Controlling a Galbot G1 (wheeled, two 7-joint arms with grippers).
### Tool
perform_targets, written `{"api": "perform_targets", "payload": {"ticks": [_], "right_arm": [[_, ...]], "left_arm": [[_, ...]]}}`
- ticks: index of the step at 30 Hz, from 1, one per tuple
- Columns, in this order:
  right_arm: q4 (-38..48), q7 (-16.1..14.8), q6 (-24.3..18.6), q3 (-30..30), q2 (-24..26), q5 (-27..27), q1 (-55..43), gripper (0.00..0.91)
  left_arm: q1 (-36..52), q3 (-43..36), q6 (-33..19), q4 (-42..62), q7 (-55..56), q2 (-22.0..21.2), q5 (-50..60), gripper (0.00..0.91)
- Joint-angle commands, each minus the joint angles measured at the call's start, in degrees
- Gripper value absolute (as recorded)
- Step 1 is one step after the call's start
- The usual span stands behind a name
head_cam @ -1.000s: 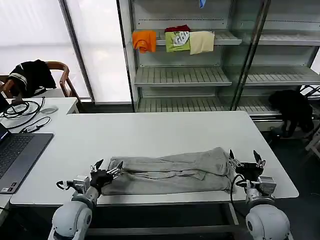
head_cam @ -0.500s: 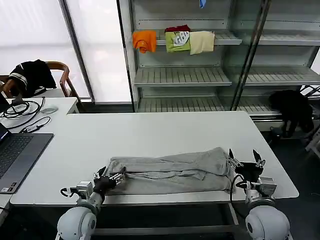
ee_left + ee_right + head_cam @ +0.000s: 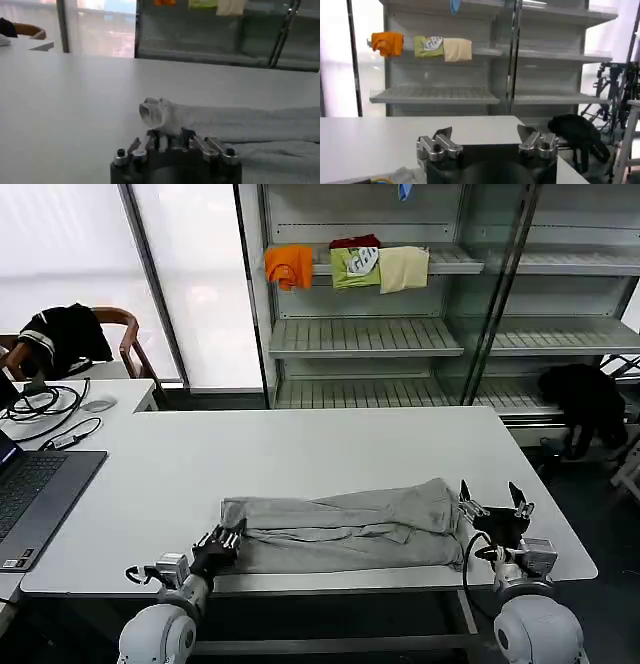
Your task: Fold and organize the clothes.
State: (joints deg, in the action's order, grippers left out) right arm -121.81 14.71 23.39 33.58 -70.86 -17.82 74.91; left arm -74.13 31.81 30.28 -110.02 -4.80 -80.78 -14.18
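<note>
One grey shirt [image 3: 340,531] pinched by left gripper [image 3: 222,543], right gripper [image 3: 497,506] spread

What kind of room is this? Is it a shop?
Probably a lab or test room set up a bit like a shop: bare display shelves holding a few folded garments, a white table with a grey shirt, and a laptop.

The far half of the table [image 3: 300,439] is left bare from the left edge to the right edge, and passage there is unobstructed. The near strip is occupied by the grey shirt [image 3: 340,529], laid lengthwise between the left gripper [image 3: 222,546], closed on the middle of the shirt's left edge, and the right gripper [image 3: 495,509], spread open at the near right corner. The neighbouring desk beyond the left edge is obstructed by a laptop [image 3: 35,494] and cables [image 3: 45,402].
</note>
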Motion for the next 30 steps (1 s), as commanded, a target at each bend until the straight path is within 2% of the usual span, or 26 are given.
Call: {"api": "perform_targets", "payload": {"ticks": [1,7,12,16,21,24,30], "right_arm": [[0.0,-0.1,-0.3,0.2,0.0,-0.2,-0.3,0.907],[0.2,0.2,-0.3,-0.2,0.0,-0.8,-1.1,0.907],[1.0,0.3,-0.3,-1.0,0.3,-1.2,-2.7,0.907],[1.8,0.3,-0.5,-2.4,-0.1,-1.4,-3.8,0.907],[2.0,0.3,-0.5,-3.1,0.0,-1.6,-4.7,0.907],[2.0,0.3,-0.5,-2.7,0.3,-1.9,-4.7,0.907],[1.3,0.5,-0.5,-2.2,0.4,-2.0,-4.0,0.907]], "left_arm": [[-0.1,0.7,-1.9,0.2,0.1,-0.4,-0.5,0.010],[0.0,3.2,-3.8,-0.4,0.8,1.1,-1.7,0.010],[0.3,9.4,-3.3,-0.9,1.0,5.0,-5.1,0.000],[1.2,15.9,-2.8,0.5,0.8,11.7,-6.5,0.000],[1.4,24.7,-3.0,6.4,-0.2,25.2,-10.4,0.000],[2.2,27.3,-3.6,10.4,-0.7,30.2,-10.4,0.000],[6.9,28.0,-3.8,17.4,-0.9,36.8,-10.0,0.000]]}}
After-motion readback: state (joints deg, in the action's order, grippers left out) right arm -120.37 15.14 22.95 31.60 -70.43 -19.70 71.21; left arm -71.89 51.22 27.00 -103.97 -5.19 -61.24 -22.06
